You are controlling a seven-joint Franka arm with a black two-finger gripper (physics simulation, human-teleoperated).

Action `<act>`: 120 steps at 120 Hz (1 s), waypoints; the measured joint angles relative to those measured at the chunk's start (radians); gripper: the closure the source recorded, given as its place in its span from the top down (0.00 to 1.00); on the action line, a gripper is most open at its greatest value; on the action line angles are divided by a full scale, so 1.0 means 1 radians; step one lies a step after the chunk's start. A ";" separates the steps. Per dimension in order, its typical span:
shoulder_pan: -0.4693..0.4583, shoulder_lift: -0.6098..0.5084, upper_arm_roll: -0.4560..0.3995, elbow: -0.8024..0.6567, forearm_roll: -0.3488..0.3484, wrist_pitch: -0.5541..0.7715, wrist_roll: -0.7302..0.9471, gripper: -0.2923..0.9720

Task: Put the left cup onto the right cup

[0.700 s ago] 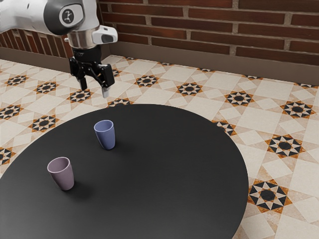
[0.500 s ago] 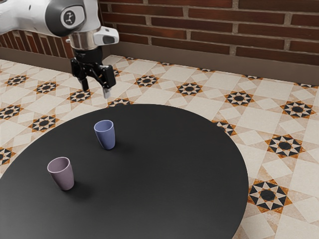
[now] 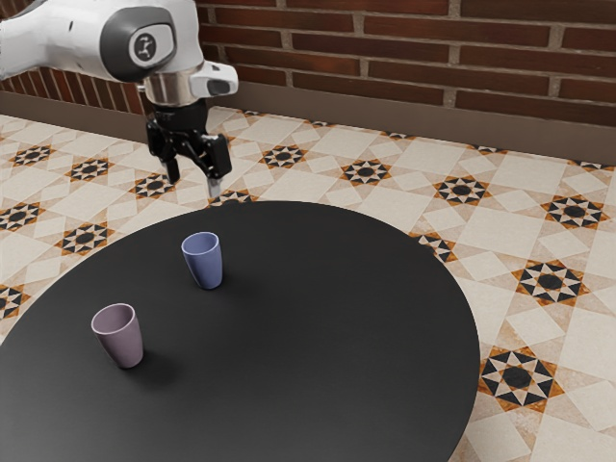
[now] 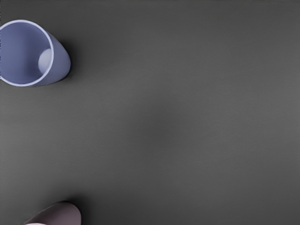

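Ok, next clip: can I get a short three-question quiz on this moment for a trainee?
1. The blue cup and the mauve cup both stand: A) upright and apart, B) on their sides, C) stacked.
2. True or false: the end effector is shut on a cup.
3. Fill in: in the exterior view, the cup nearer the end effector is the ____ one.

Key: 1 A; 2 false, it is open and empty; 3 blue.

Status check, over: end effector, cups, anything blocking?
End effector open, empty, raised above the table. Blue cup and mauve cup upright, apart, untouched. No obstruction seen between them.
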 joint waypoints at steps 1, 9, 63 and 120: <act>0.001 0.001 0.001 0.000 0.000 0.001 0.000 0.77; 0.008 0.012 0.007 0.000 0.000 0.007 0.000 0.77; 0.005 0.095 0.061 0.005 0.000 0.045 0.003 0.77; 0.018 0.189 0.072 0.011 -0.004 0.076 0.008 0.77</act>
